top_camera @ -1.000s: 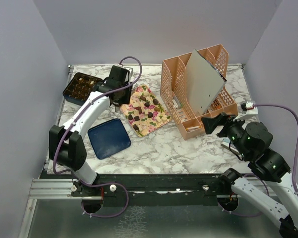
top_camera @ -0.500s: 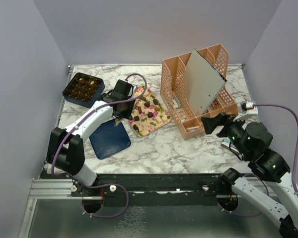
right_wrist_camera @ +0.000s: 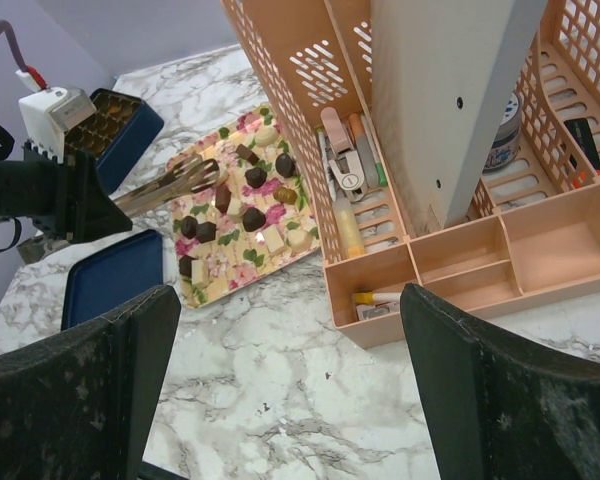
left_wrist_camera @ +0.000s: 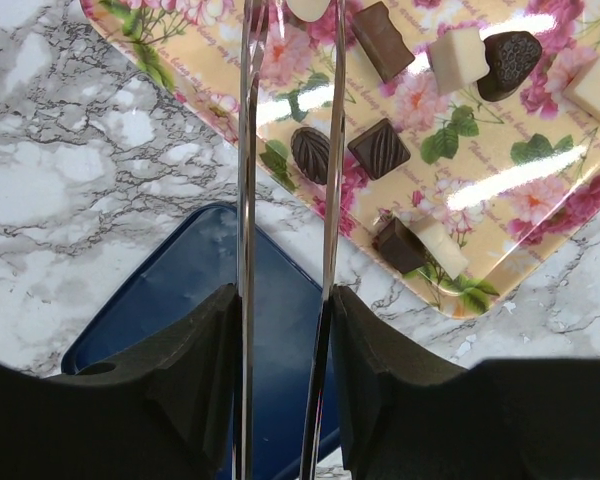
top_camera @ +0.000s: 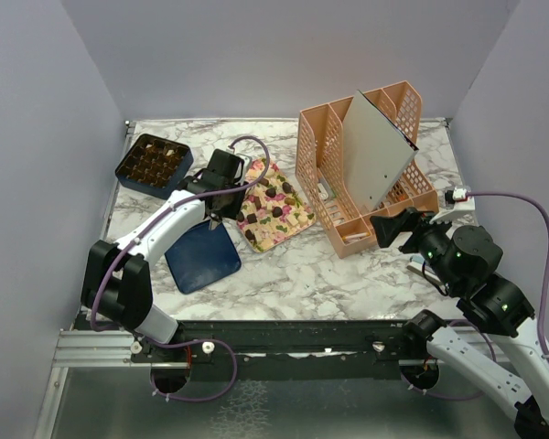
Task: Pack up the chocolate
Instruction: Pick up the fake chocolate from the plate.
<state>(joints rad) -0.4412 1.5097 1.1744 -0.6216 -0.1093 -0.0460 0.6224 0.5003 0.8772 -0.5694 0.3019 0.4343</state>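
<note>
The chocolate (top_camera: 273,203) lies as several dark, tan and cream pieces on a floral tray (left_wrist_camera: 540,170), also seen in the right wrist view (right_wrist_camera: 242,210). My left gripper (left_wrist_camera: 285,300) is shut on a pair of metal tongs (left_wrist_camera: 245,150). Their blades reach over the tray's near-left corner, the tips beside a cream piece at the top edge. In the top view the left gripper (top_camera: 221,201) hangs between tray and blue lid. The dark blue gridded box (top_camera: 152,162) stands at the back left. My right gripper (right_wrist_camera: 288,300) is open and holds nothing, near the right side (top_camera: 393,227).
The box's dark blue lid (top_camera: 201,254) lies flat in front of the tray, under the left gripper. A peach desk organizer (top_camera: 348,224) with pens and a leaning grey board (top_camera: 375,151) fills the back right. Walls close in on the left, right and back.
My left arm has swung from beside the gridded box toward the front, over the tray's near-left corner and the lid. The tongs' blades have spread slightly. The right arm has not moved.
</note>
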